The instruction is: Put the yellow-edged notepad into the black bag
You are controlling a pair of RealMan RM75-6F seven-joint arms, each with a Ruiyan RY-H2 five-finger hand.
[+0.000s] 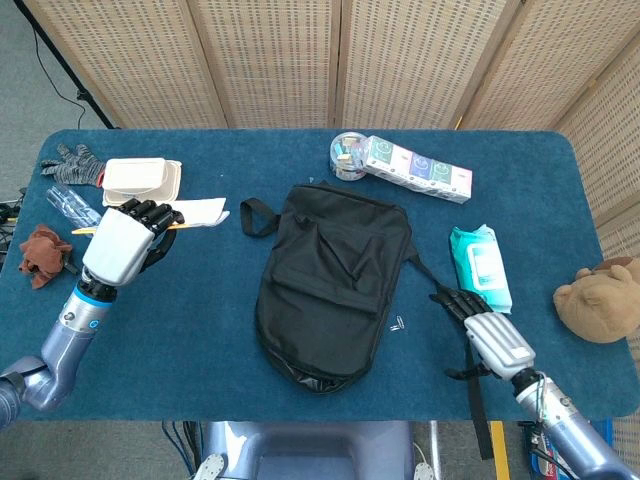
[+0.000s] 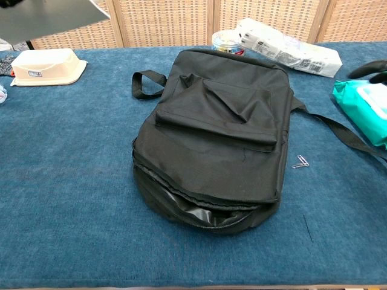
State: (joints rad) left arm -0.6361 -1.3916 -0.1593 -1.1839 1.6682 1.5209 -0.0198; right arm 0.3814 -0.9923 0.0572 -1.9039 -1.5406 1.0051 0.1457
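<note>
The left hand (image 1: 128, 238) grips the notepad (image 1: 196, 213) above the table's (image 1: 200, 330) left side, clear of the cloth and left of the black bag (image 1: 335, 285), whose near end gapes unzipped. The right hand (image 1: 478, 322) hovers with fingers spread, holding nothing, just beside the wipes pack (image 1: 479, 269) and over the bag's strap (image 1: 462, 345).

Left hand (image 1: 120, 243) holds the notepad (image 1: 195, 213) aloft beside the black bag (image 1: 333, 281).

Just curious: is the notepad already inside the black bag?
No, the left hand holds the notepad up beside the bag, not in it.
</note>
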